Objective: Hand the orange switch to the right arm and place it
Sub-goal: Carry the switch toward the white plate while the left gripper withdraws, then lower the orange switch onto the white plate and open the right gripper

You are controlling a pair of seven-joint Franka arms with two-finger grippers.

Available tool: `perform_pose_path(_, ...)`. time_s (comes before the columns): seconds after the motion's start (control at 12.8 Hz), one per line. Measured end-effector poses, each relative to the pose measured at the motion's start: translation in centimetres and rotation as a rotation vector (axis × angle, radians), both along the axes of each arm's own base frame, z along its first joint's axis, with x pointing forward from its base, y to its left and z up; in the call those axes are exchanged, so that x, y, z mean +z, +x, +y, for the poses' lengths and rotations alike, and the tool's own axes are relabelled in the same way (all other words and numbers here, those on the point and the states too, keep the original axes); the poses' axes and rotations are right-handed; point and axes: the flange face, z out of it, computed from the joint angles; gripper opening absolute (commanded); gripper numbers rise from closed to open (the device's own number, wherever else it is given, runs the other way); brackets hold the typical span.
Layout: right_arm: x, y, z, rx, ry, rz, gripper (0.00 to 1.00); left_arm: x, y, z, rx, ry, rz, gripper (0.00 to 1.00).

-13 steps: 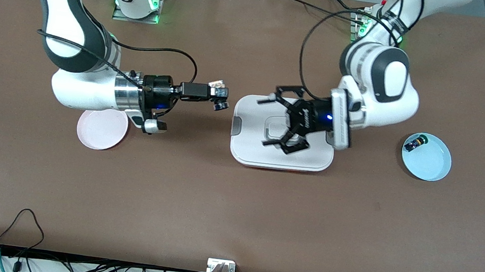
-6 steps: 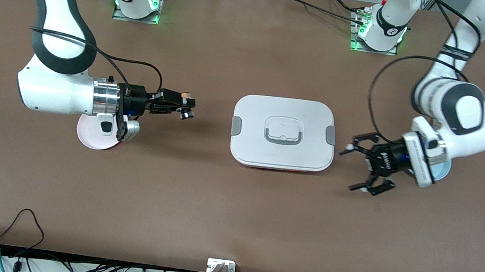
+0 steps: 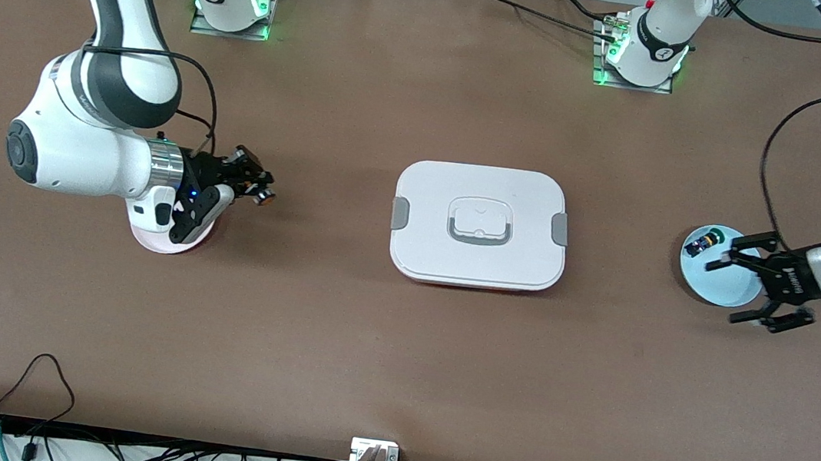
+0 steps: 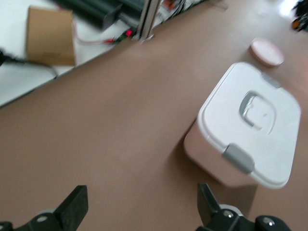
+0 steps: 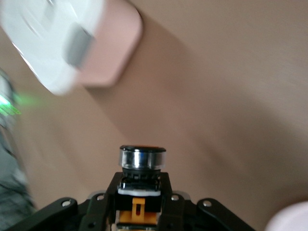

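The right claw (image 3: 255, 186) is clamped on the orange switch (image 3: 262, 196), holding it in the air over the tabletop (image 3: 337, 330) just beside the pink plate (image 3: 162, 239) at the right arm's end. In the right wrist view the switch (image 5: 142, 166) sits upright between the claw's fingers (image 5: 103, 204). The left claw (image 3: 748, 283) is spread wide and holds nothing, over the rim of the blue plate (image 3: 713, 284), which carries a green-capped switch (image 3: 707, 239). A white lidded box (image 3: 479, 224) rests mid-tabletop between the plates.
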Motion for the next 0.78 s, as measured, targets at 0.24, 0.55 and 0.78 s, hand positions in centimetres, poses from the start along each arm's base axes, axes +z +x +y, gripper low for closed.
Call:
perform_pose_path(0.24,-2.2,0.1,-3.7,0.195,-0.123,-0.074,0.15,1.1,-0.9,2.4,0.095,0.179,0.120,1.00)
perform_pose_path(0.55,-6.4,0.4,-9.6,0.461,-0.196,-0.199,0.15,6.6,-1.3,1.7,0.240,0.370,0.296,1.00)
perform_pose_path(0.78,-10.2,-0.2,-11.8,0.599,-0.176,-0.289,0.16,10.4,-1.9,-2.0,0.372,0.483,0.389,1.00)
